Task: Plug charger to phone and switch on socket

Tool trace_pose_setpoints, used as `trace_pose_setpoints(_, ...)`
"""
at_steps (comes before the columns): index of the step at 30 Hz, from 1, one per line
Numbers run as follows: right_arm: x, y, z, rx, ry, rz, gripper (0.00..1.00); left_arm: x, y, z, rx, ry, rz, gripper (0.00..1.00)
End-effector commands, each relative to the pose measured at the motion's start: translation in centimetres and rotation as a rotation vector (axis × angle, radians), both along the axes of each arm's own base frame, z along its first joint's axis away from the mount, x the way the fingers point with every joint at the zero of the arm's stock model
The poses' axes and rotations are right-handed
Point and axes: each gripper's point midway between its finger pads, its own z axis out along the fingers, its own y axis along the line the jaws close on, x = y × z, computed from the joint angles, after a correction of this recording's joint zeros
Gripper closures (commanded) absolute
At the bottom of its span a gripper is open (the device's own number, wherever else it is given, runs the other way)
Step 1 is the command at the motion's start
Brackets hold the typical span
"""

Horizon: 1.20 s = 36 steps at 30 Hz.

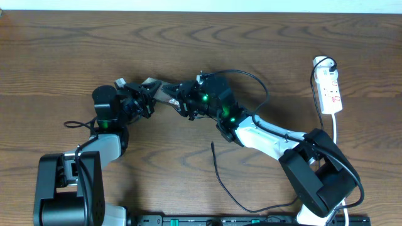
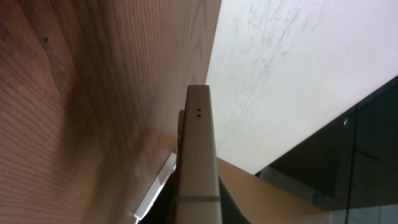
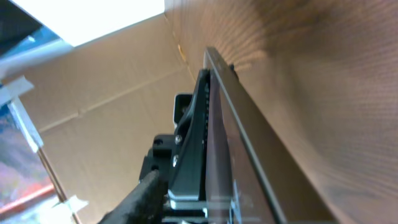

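Phone (image 1: 162, 93) is held on edge above mid-table, between both arms. Left gripper (image 1: 146, 94) clamps one end and right gripper (image 1: 182, 100) releases the other. Charger (image 1: 221, 179) lies loose near the right arm. Socket (image 1: 330, 88) is far right, well apart.

Bare tabletop (image 1: 56, 56) lay open across the upper left and top. Left hand (image 1: 149, 97), right hand (image 1: 183, 100) and phone (image 1: 164, 93) crowded the centre; the charger (image 1: 218, 176) trailed lower centre, the socket (image 1: 330, 91) sat at the upper right edge.
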Motion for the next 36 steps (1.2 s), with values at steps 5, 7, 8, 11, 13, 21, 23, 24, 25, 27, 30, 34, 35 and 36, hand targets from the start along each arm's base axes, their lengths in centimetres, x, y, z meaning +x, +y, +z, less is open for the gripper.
trace_pose_setpoints(5,0.1,0.4,1.4,0.005,-0.056,0.012,0.31,0.0,-0.1,0.6,0.009,-0.026,-0.007,0.93)
trace_pose_setpoints(7,0.1,0.4,1.4,0.006,-0.055,0.015,0.18,0.0,0.0,0.6,0.009,-0.027,-0.005,0.92)
trace_pose_setpoints(8,0.1,0.3,1.4,0.007,-0.053,0.019,0.14,0.1,0.1,0.6,0.01,-0.027,-0.003,0.93)
trace_pose_setpoints(11,0.1,0.0,1.0,-0.005,-0.044,0.035,0.07,0.2,0.6,0.6,0.009,-0.027,0.01,0.92)
trace_pose_setpoints(13,0.2,-0.6,0.3,-0.029,-0.032,0.044,0.04,0.2,1.1,0.7,0.005,-0.027,0.015,0.92)
trace_pose_setpoints(21,1.8,-3.7,-1.6,-0.149,-0.13,0.083,0.05,-0.4,4.2,1.3,0.003,-0.071,-0.01,0.92)
trace_pose_setpoints(23,2.2,-4.4,-1.7,-0.187,-0.202,0.103,0.04,-0.9,4.4,1.6,0.016,-0.103,-0.052,0.92)
trace_pose_setpoints(24,2.4,-4.7,-1.8,-0.206,-0.237,0.116,0.04,-1.2,4.4,1.7,0.025,-0.122,-0.078,0.92)
trace_pose_setpoints(25,2.5,-4.9,-1.8,-0.221,-0.276,0.131,0.05,-1.5,4.4,1.9,0.032,-0.144,-0.107,0.92)
trace_pose_setpoints(27,2.7,-5.2,-1.8,-0.251,-0.358,0.163,0.06,-2.1,4.1,2.2,0.052,-0.19,-0.165,0.92)
trace_pose_setpoints(30,2.4,-5.2,-1.7,-0.321,-0.561,0.255,0.09,-3.2,3.2,3.1,0.103,-0.309,-0.278,0.92)
trace_pose_setpoints(34,1.5,-5.2,-2.4,-0.402,-0.716,0.363,0.01,-4.6,2.0,4.4,0.149,-0.459,-0.408,0.92)
trace_pose_setpoints(35,1.4,-5.2,-2.5,-0.41,-0.723,0.369,0.01,-4.9,1.8,4.7,0.16,-0.492,-0.433,0.92)
trace_pose_setpoints(36,1.4,-5.2,-2.4,-0.41,-0.727,0.371,0.01,-5.3,1.5,5.1,0.173,-0.537,-0.465,0.92)
